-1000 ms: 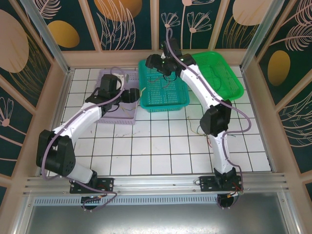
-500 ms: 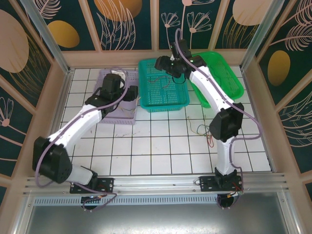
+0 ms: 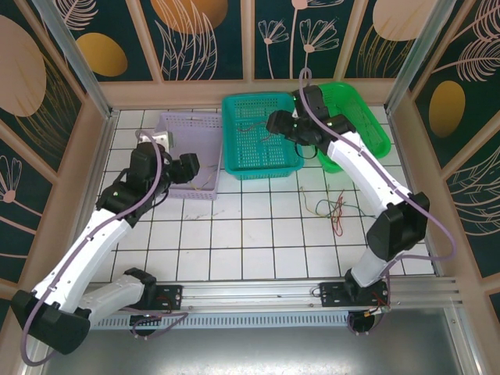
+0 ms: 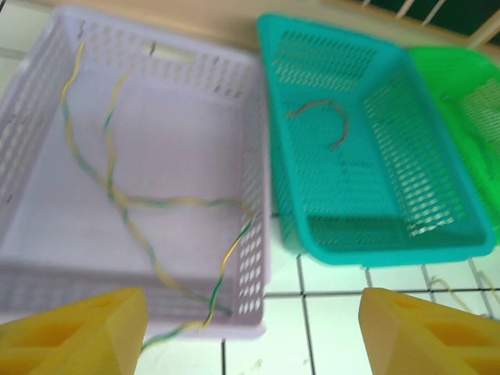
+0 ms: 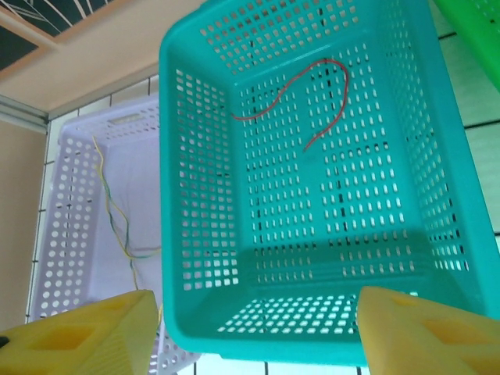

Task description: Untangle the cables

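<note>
Among the cables, a twisted green-yellow cable [image 4: 117, 195] lies in the purple basket [image 4: 47, 234], and one end hangs over its near rim. A red cable [image 5: 312, 94] lies curled in the teal basket [image 5: 195, 234]. Several loose cables [image 3: 332, 207], green, red and pale, lie tangled on the white tiles at the right. My left gripper [image 4: 254, 344] is open, just before the purple basket's near rim, with nothing between its yellow fingers [image 4: 78, 332]. My right gripper [image 5: 258, 340] hangs open above the teal basket's near wall, holding nothing.
A green basket [image 3: 355, 117] stands at the back right beside the teal basket [image 3: 260, 141]. The purple basket [image 3: 176, 125] stands at the back left, with my left gripper [image 3: 187, 166] over its near part. My right gripper [image 3: 275, 123] is at the teal basket's right rim. Wooden walls close the table.
The left arm has drawn back toward the near left, away from the purple basket. The right arm has swung to the right, uncovering the loose cables on the tiles.
</note>
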Motion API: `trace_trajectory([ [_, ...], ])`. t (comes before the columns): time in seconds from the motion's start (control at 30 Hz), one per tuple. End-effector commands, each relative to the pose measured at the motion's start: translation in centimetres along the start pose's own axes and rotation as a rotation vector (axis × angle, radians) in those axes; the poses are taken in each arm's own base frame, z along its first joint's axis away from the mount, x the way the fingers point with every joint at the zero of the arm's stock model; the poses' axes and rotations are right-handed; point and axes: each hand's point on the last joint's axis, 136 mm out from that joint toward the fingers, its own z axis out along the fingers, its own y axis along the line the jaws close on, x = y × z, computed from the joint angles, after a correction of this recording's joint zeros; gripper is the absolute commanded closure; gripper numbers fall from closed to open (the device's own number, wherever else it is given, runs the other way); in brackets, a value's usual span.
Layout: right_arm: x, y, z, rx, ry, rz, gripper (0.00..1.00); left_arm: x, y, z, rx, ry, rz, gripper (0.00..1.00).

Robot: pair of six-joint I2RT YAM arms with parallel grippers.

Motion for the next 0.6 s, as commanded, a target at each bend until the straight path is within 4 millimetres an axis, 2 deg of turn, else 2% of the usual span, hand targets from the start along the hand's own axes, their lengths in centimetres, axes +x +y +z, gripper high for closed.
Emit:
trace_trajectory([
  [0.0,0.1,0.2,-1.0,-0.026,-0.03,0.01,0.32,2.7,4.2,-0.5,-0.246,0.135,-0.052,0.24],
  [0.07,0.8,0.3,-0.8,-0.033,-0.016,0.016,0.33,2.7,5.2,-0.6,-0.321,0.154,-0.047,0.24],
  [0.23,2.0,0.8,-0.5,-0.042,0.006,0.018,0.33,5.6,4.8,0.7,-0.357,0.327,-0.161,0.26],
  [0.3,2.2,1.0,-0.4,-0.051,0.008,0.023,0.33,6.4,4.8,1.0,-0.361,0.344,-0.236,0.28],
  [0.43,2.2,1.2,-0.2,-0.062,0.008,0.026,0.34,5.6,4.1,1.7,-0.306,0.257,-0.345,0.41],
  [0.57,2.3,1.3,-0.3,-0.066,0.012,0.023,0.34,4.9,4.2,3.1,-0.316,0.216,-0.363,0.45],
])
